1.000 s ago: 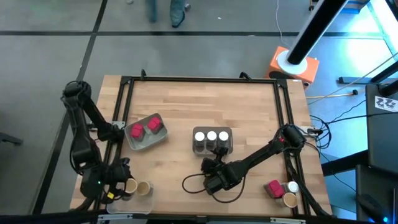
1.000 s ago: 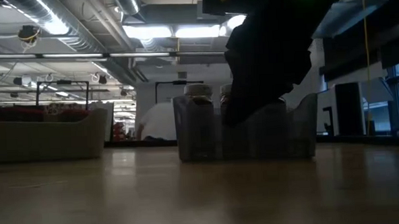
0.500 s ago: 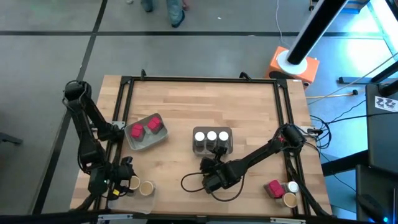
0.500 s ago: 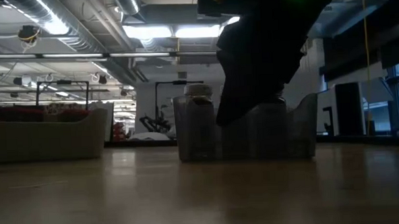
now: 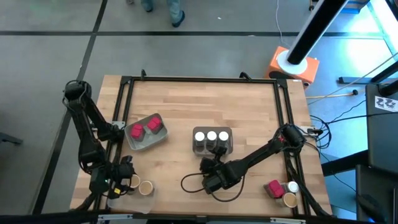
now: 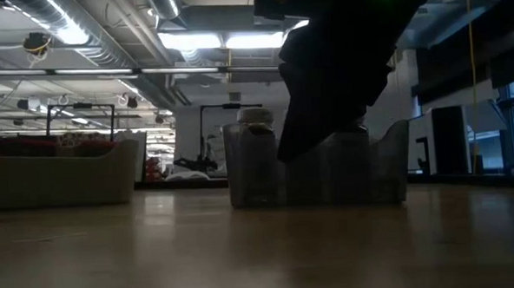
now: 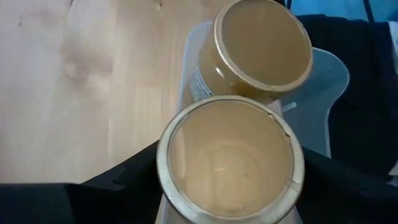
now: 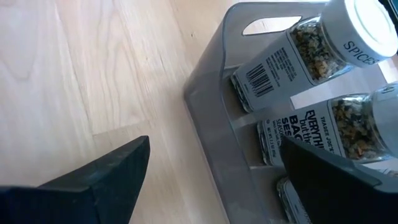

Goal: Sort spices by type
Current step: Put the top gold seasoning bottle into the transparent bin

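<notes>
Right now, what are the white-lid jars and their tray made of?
The white-lid jars look like clear glass or plastic: the spice shows through beside paper labels. Their tray seems smoky see-through plastic, smooth, with a moulded handle slot.

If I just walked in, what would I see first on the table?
Probably the two bright pink packets in a grey tray on the table's left. Next, three white-lidded jars lined up in the middle tray. The left gripper is at the front left corner, around a tan-lidded jar.
</notes>
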Robot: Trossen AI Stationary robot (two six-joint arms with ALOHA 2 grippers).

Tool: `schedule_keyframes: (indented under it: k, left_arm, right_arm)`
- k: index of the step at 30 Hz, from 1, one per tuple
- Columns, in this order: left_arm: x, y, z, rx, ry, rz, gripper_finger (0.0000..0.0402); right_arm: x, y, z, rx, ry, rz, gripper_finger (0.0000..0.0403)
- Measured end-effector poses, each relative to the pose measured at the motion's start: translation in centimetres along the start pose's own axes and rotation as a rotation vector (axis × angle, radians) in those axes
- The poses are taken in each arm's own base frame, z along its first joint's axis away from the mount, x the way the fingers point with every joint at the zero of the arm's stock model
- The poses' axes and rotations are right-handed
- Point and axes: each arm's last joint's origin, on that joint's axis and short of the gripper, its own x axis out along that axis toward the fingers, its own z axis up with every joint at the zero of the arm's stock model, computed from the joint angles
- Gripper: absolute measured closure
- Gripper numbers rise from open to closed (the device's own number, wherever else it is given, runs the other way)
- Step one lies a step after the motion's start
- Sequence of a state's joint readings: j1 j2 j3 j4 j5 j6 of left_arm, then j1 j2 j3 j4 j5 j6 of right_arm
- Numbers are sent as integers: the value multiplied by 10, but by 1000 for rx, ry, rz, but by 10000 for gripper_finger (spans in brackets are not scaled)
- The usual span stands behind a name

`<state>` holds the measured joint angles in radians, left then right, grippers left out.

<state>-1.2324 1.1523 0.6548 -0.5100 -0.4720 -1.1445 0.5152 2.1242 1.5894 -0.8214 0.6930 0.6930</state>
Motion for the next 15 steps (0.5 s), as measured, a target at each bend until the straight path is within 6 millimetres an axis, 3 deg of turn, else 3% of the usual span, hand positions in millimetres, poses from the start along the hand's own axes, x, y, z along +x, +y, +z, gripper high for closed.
schedule_keyframes:
  k: [7, 15]
  left_arm:
    - [-10, -6, 8, -2, -13, -54, 126]
    - [-9, -4, 9, -8, -29, -32, 126]
  right_arm:
    - [0, 1, 1, -8, -10, 9, 43]
    - [0, 1, 1, -9, -10, 9, 43]
